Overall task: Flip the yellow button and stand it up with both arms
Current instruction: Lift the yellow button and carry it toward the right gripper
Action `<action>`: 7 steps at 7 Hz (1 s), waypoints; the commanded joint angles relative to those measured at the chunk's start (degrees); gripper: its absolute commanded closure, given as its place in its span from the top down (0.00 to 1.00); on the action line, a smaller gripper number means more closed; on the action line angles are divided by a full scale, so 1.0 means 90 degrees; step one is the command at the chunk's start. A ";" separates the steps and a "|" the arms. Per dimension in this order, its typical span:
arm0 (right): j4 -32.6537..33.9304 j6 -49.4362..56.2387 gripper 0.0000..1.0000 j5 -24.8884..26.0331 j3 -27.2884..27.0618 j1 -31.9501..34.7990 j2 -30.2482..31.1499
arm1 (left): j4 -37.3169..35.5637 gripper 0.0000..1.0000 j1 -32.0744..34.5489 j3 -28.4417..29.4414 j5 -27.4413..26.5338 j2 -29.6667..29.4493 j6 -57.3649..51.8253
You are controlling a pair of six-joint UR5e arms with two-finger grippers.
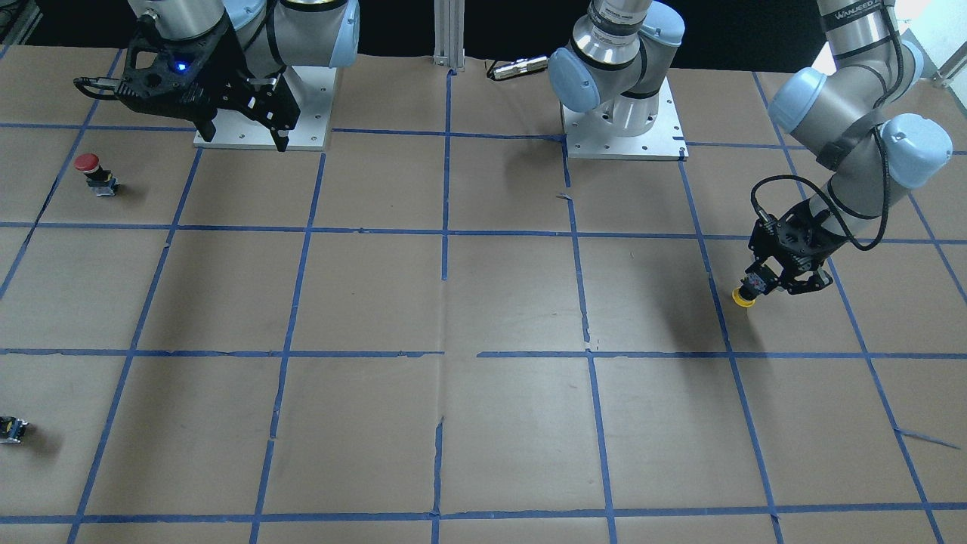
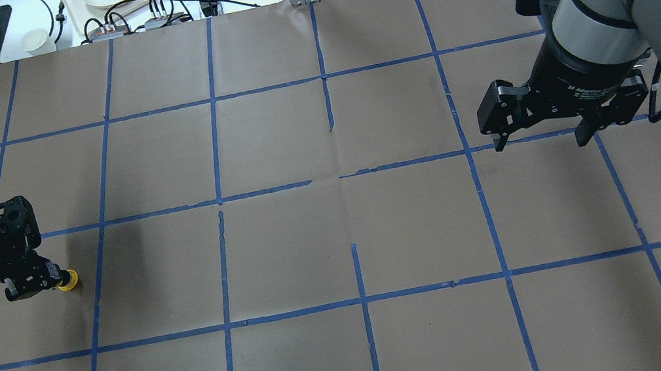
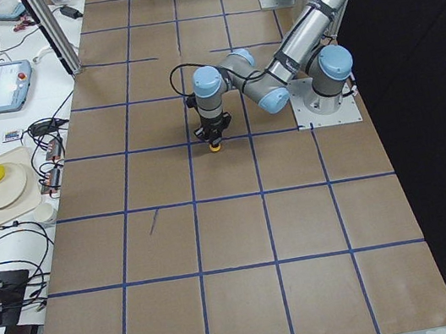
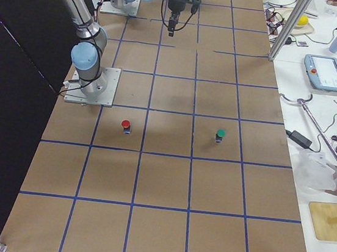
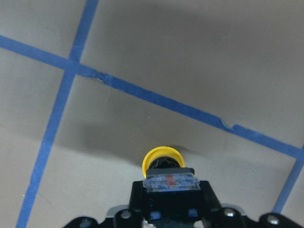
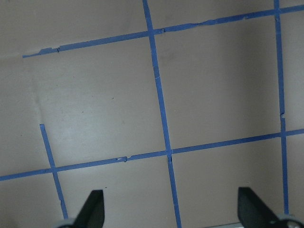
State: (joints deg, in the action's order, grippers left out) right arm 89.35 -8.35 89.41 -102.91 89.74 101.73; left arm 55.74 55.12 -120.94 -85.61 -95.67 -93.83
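L gripper (image 2: 45,282) clamped on yellow button (image 1: 744,298), cap down at table (image 1: 483,302); body mostly hidden by fingers, cap-table contact unclear.
R gripper (image 2: 540,137) spread wide, well apart. Red button (image 1: 91,170), green button (image 4: 220,134) far off.

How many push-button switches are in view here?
3. The yellow button is clamped in the left gripper at the table's left end; the red button stands near the right arm's base; the green button stands farther out, clear only in the exterior right view.
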 commanded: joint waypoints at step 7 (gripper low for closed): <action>0.0062 -0.2310 1.00 -0.2340 0.0125 -0.0351 -0.0053 | 0.5034 0.18 0.2145 0.1971 0.3683 0.1079 0.5837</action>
State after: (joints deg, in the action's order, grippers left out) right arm 89.78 -22.29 75.20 -102.22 87.66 101.36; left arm 95.91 71.99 -105.87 -61.33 -85.84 -49.20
